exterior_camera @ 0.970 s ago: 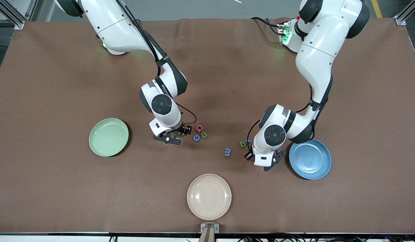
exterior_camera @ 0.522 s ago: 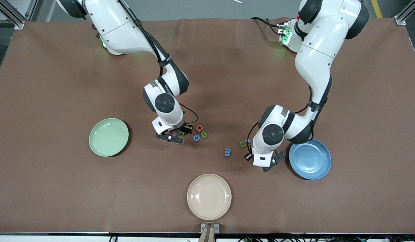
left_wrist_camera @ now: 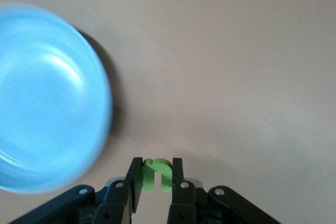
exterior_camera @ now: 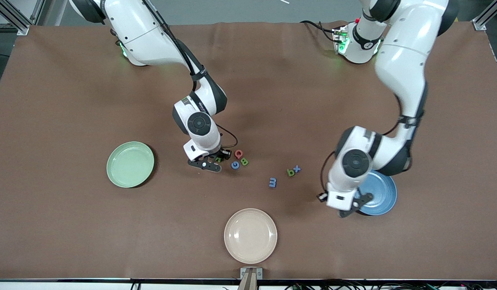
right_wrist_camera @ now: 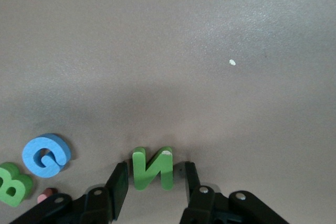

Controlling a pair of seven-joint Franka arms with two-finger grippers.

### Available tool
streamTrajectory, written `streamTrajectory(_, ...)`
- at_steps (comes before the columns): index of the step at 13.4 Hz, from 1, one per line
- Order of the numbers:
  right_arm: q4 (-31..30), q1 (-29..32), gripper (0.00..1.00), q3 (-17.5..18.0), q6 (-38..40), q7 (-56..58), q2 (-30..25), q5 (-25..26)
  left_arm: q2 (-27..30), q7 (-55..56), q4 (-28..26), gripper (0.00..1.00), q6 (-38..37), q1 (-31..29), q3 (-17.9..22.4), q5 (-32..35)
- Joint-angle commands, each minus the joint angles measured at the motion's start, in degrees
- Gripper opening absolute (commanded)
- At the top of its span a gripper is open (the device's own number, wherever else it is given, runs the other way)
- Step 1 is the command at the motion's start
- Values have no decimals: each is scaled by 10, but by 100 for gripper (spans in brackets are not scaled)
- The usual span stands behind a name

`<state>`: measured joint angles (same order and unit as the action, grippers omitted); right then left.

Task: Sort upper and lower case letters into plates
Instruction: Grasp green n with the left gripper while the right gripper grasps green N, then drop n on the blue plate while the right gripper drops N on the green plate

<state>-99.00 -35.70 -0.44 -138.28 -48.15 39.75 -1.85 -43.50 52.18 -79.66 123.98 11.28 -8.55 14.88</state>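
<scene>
My left gripper [left_wrist_camera: 156, 168] is shut on a small green letter [left_wrist_camera: 156, 174] and hangs over the table beside the blue plate [exterior_camera: 380, 193] [left_wrist_camera: 47, 98]. My right gripper [exterior_camera: 219, 158] [right_wrist_camera: 155, 169] is down at the table and open, its fingers either side of the green N [right_wrist_camera: 153, 168] with a gap on each side. Beside the N lie the pink Q [exterior_camera: 238, 153], green B [exterior_camera: 244, 161] and blue G [exterior_camera: 235, 164]. A blue m [exterior_camera: 273, 182], a small green letter [exterior_camera: 290, 172] and a blue x [exterior_camera: 297, 168] lie mid-table. The pale green plate [exterior_camera: 130, 164] holds nothing.
A cream-beige plate [exterior_camera: 250, 235] sits near the table's front edge, nearer the camera than the letters. The left arm's hand covers part of the blue plate's rim. Brown table shows between the two letter groups.
The left arm has lifted a small green letter from beside the blue x and swung it to the blue plate's edge. The right gripper has settled around the N, its fingers drawing in.
</scene>
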Motion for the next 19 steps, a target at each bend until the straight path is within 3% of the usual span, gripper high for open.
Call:
streamTrajectory(1, -8, -6, 11, -5, -6, -16, -2, 11, 30, -110, -44, 0, -15, -46, -5, 10)
streamTrajectory(3, -7, 14, 1, -5, 14, -2, -11, 14, 28, -176, -59, 1, -11, -80, -5, 11)
streamTrajectory(7, -13, 106, 0, -5, 121, 145, -88, 13, 25, -253, -94, 4, 4, -124, -5, 11)
streamTrajectory(9, -57, 158, 0, -6, 124, 251, -128, 13, 24, -263, -103, 17, 14, -138, -5, 11)
streamTrajectory(10, -81, 181, 0, -6, 114, 302, -143, 13, 24, -263, -106, 40, 14, -140, -5, 11)
streamTrajectory(12, -130, 234, 0, -6, 82, 389, -166, 13, 25, -261, -106, 100, 14, -146, -6, 11)
streamTrajectory(14, -179, 269, 1, -6, 34, 451, -174, 13, 32, -250, -104, 100, 8, -141, -11, 6)
streamTrajectory(16, -231, 290, 1, -6, -30, 487, -173, 13, 38, -209, -103, 100, 7, -141, -47, 1)
streamTrajectory(19, -260, 295, 3, -5, -42, 487, -171, 12, 34, -93, -97, 100, 9, -109, -82, 7)
